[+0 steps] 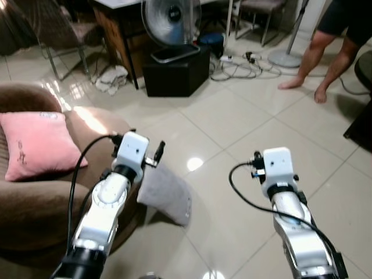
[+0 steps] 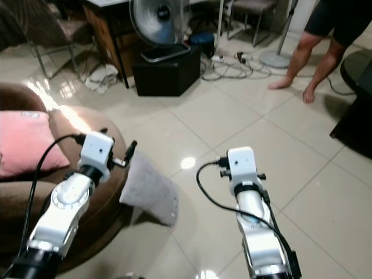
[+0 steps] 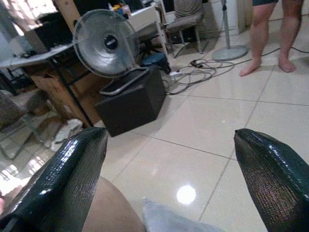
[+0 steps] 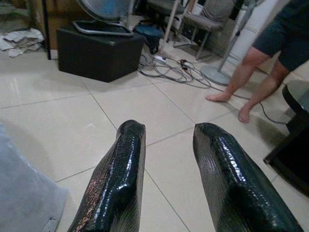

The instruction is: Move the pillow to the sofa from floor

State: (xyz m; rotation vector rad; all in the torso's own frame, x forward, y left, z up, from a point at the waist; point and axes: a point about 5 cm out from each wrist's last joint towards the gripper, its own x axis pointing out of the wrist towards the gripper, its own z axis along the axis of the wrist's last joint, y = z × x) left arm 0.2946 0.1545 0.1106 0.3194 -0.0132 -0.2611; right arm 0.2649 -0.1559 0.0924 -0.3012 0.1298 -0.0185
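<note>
1. The soft grey rectangular fabric pillow (image 1: 165,193) is lying on the glossy cream tiled floor (image 1: 244,128), propped at a slant against the rounded arm of the brown upholstered sofa (image 1: 35,215), so it is not yet lifted.
2. A pink square cushion (image 1: 36,143) is already sitting on the sofa seat, well apart from the grey pillow.
3. The left claw (image 3: 169,169) is hovering just above the pillow's upper edge, its two black fingers spread wide with nothing between them; the pillow's corner is showing below the gap in the left wrist view.
4. The right claw (image 4: 166,169) is hanging over bare floor beside the pillow, its fingers standing slightly parted and gripping nothing.
5. By my reading, the approach-and-reach step is in hand; no grasp is made yet.
6. The next move is probably calling for the left claw to be lowered onto the pillow's top edge and pinched there, then raised over the sofa arm.
7. A person's bare legs (image 1: 317,64) are standing near a black box (image 1: 176,72) bearing a round metal fan (image 1: 171,17).
</note>
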